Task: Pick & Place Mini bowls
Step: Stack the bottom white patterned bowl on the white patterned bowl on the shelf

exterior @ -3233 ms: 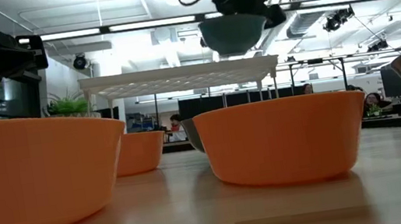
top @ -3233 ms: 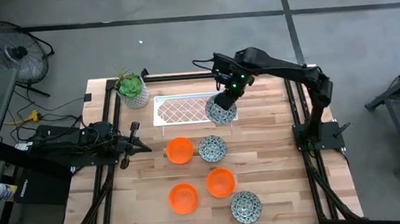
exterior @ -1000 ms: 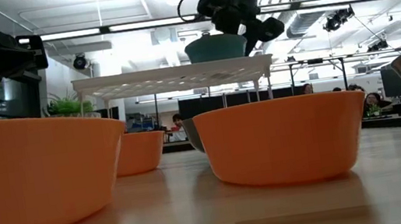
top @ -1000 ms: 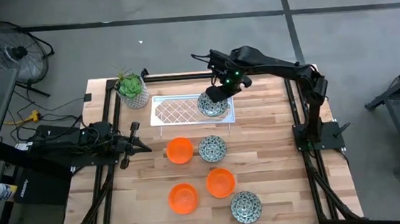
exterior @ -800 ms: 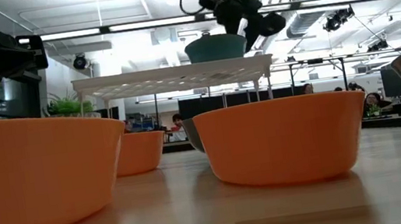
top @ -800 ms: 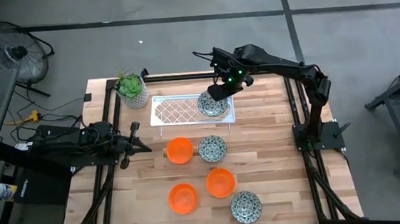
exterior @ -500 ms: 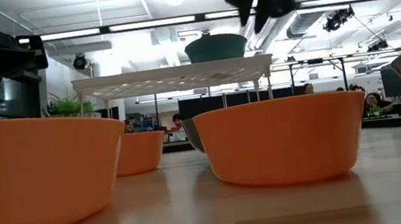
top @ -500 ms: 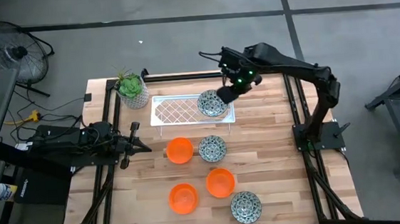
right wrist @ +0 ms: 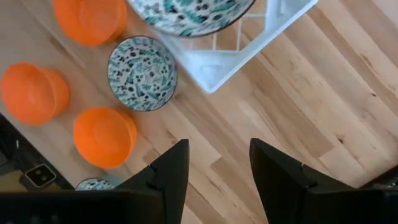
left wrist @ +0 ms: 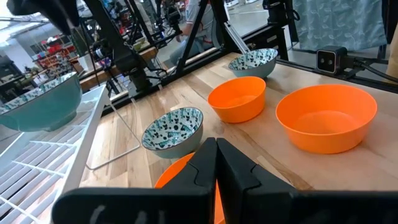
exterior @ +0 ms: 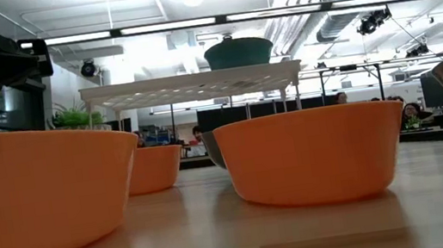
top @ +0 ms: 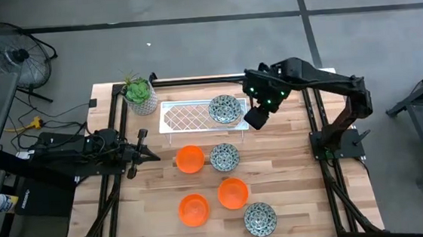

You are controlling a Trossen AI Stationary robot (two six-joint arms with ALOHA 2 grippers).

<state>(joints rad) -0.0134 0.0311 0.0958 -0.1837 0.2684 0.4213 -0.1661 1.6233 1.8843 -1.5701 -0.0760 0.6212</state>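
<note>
One patterned mini bowl [top: 225, 108] stands upright on the right end of the white wire rack [top: 196, 117]; the low view shows that bowl [exterior: 238, 52] resting on the rack top [exterior: 190, 83]. My right gripper [top: 255, 119] hangs open, to the right of the rack and above the table, with nothing between its fingers [right wrist: 217, 168]. Three orange mini bowls [top: 190, 159] [top: 233, 193] [top: 194, 210] and two patterned ones [top: 224, 157] [top: 260, 218] stand on the table nearer the front. My left gripper [top: 152, 156] waits shut at the table's left, holding nothing [left wrist: 216, 163].
A green plant in a white pot [top: 140, 94] stands at the far left corner beside the rack. The left half of the rack top [top: 185, 117] is bare. Bare wood [top: 290, 158] lies right of the bowls, up to the right arm's base [top: 338, 142].
My right gripper has drawn away from the patterned bowl on the rack, going up and toward the table's right and near edges. The bowl has stayed upright on the rack's right end.
</note>
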